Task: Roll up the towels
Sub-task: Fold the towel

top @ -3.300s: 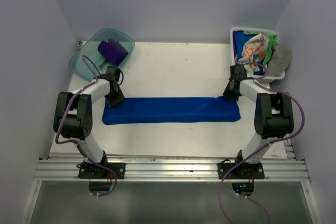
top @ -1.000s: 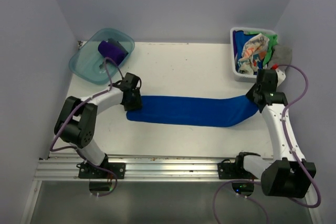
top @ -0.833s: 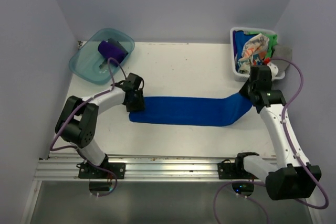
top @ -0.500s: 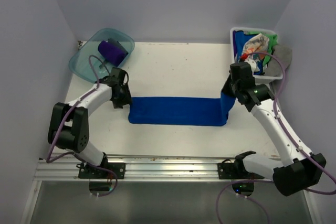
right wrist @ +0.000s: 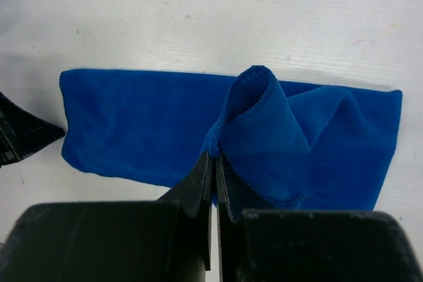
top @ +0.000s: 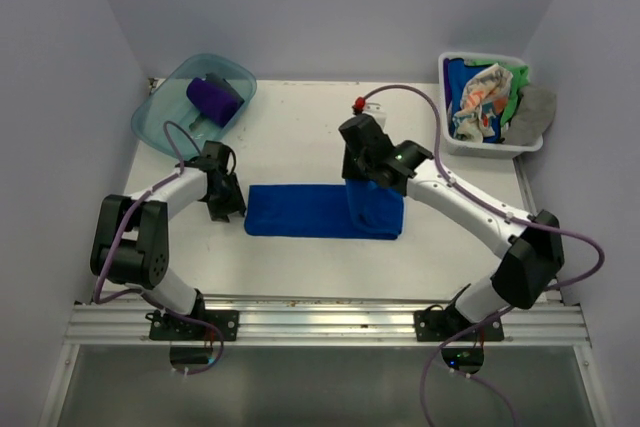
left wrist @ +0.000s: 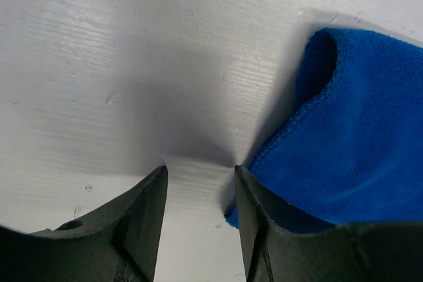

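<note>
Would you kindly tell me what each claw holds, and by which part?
The right claw pinches the blue towel by its hemmed edge, raised above the rest; the left claw stands open, holding nothing.

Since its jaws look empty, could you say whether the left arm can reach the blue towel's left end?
Probably yes: the left gripper stands open right beside the blue towel, nothing lying between them.

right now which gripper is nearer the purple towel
Left. The left gripper is near the tub holding the purple towel; the right gripper is mid-table, pinching the blue towel.
</note>
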